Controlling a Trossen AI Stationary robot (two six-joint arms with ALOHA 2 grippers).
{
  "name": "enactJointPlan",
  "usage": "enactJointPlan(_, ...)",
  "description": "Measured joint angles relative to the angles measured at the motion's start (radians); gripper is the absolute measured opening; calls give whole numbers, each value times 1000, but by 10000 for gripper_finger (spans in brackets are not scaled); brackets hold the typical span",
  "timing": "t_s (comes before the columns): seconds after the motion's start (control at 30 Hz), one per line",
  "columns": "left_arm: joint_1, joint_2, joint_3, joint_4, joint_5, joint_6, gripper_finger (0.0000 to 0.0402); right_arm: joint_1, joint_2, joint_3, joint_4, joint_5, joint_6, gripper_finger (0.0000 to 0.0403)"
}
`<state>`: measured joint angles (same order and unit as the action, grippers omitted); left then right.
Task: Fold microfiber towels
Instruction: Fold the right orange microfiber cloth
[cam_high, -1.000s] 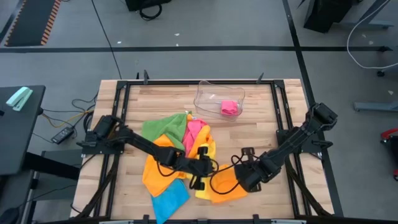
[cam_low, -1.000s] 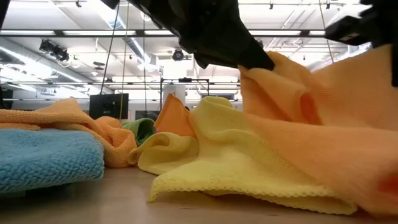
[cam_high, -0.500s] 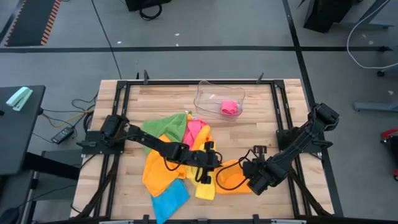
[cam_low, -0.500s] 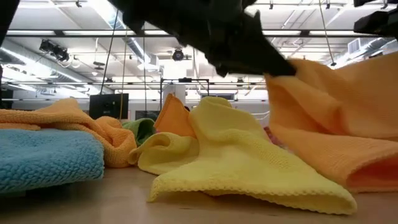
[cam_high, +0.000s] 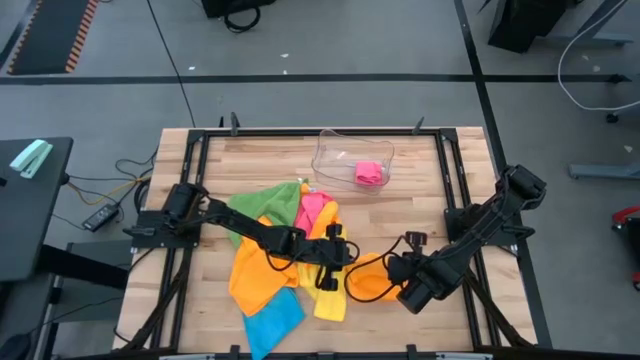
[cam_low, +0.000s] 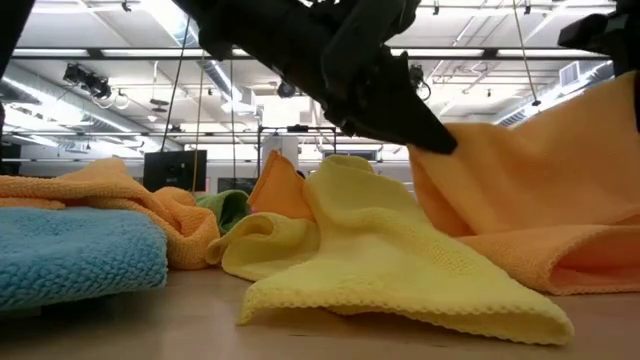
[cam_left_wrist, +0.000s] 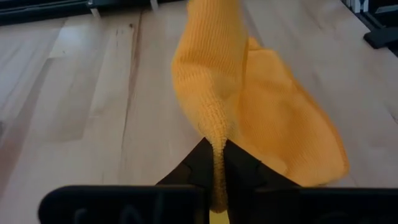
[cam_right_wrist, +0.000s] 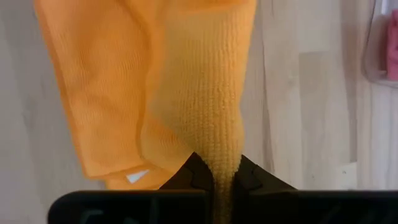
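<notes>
An orange microfiber towel (cam_high: 368, 282) (cam_low: 540, 210) is held up between my two grippers near the table's front, its lower part resting on the wood. My left gripper (cam_high: 345, 266) (cam_low: 438, 143) is shut on its left side and my right gripper (cam_high: 397, 287) is shut on its right side. To the left lies a loose pile: a green towel (cam_high: 262, 205), a pink towel (cam_high: 314, 210), another orange towel (cam_high: 252, 275), a yellow towel (cam_low: 380, 260) and a blue towel (cam_low: 70, 255). My left gripper pinches a bunched fold of the orange towel's edge (cam_left_wrist: 216, 144) between its two fingers, coming slantwise down from the table's left. The cloth rises from the fingers and drapes slack onto the table beyond them. My right gripper pinches a gathered fold of the same towel (cam_right_wrist: 224, 160) between its two fingers, pointing steeply down from the right. The rest of the cloth spreads slack away from the fingers.
A clear plastic tray (cam_high: 335, 150) stands at the far middle of the table with a folded pink towel (cam_high: 370, 173) in it. Bare wood (cam_high: 420, 200) lies to the right of the pile. Black frame rails (cam_high: 455, 200) run along the table's sides.
Both grippers have gone toward the table's right edge, staying shut on the orange towel, and my right gripper has rolled. The towel has been drawn right, off the yellow towel, and is now gathered into a smaller bunch between them.
</notes>
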<state>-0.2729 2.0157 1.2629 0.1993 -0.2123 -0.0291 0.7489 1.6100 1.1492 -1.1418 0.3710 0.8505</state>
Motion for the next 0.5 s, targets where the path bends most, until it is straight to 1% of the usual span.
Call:
enactJointPlan(0.1,-6,-13,0,-21,0,0,37,1,0,-44,30,-11,-2,19)
enactJointPlan(0.3,-12,-30,1,-49,21,13,24,10,1,-122,54,-12,-4,19)
enactJointPlan(0.5,-30,-30,1,-110,29,16,27,48,1,-128,84,80,-19,19)
